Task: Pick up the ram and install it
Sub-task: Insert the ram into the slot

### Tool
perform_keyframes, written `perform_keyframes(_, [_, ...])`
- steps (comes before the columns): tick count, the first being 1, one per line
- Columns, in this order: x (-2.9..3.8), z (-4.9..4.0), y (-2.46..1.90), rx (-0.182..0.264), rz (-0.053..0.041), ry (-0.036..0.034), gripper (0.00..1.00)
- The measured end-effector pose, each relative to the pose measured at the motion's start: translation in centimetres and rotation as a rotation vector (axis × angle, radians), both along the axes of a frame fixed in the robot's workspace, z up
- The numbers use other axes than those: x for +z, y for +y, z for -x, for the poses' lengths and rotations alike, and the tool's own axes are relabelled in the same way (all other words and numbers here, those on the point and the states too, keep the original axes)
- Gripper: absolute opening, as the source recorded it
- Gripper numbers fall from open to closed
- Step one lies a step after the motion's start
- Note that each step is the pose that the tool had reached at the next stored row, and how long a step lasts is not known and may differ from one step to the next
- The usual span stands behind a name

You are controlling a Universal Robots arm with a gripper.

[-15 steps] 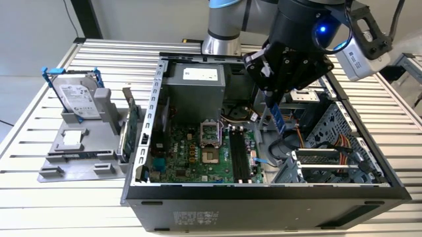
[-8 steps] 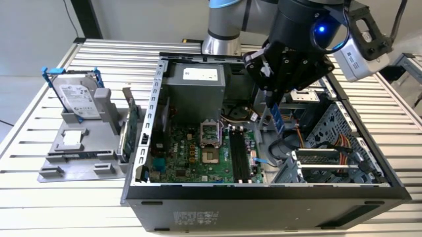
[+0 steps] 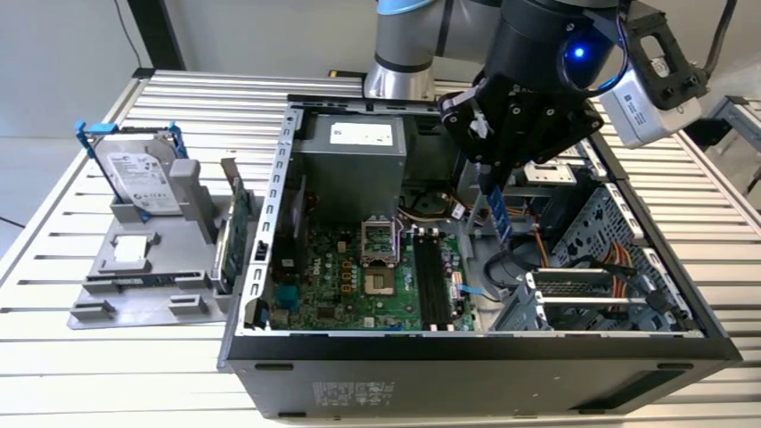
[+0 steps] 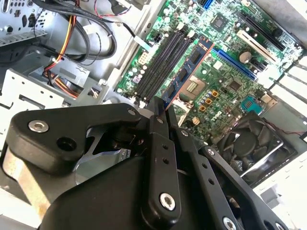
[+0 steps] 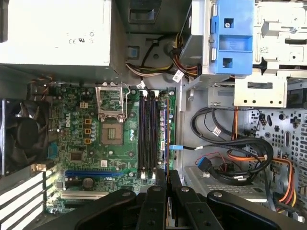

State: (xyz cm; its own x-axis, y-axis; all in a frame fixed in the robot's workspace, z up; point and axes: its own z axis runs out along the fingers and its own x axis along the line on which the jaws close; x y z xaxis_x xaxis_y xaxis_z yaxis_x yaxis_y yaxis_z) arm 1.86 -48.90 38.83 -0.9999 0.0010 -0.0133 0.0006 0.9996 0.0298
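My gripper is shut on the ram, a narrow blue-green stick that hangs down from the fingers inside the open computer case. In the exterior view the stick's lower end sits above the motherboard, a little to the exterior view's right of the black memory slots. The second wrist view shows the ram running out from the gripper beside the slots. In the first wrist view the ram appears edge-on, just next to the slots, with the gripper behind it.
A hard drive stands in a grey holder at the exterior view's left, with a green expansion card upright beside the case. Inside are the power supply, CPU socket, fan, drive cage and loose cables.
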Motion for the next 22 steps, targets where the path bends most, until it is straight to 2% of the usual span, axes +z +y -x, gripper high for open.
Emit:
perform_keyframes(8, [-0.01, 0.00, -0.02, 0.000, -0.0024, -0.0001, 0.00])
perform_keyframes(9, [-0.03, 0.00, -0.02, 0.000, -0.0022, 0.0019, 0.00])
perform_keyframes(11, [-0.10, 0.00, -0.02, 0.000, 0.0007, 0.0158, 0.00])
perform_keyframes(13, [-0.26, 0.00, -0.02, 0.000, 0.0018, 0.0232, 0.00])
perform_keyframes(17, [-0.61, 0.00, -0.02, 0.001, 0.0023, 0.0291, 0.00])
perform_keyframes(22, [-0.65, 0.00, -0.02, 0.001, 0.0022, 0.0292, 0.00])
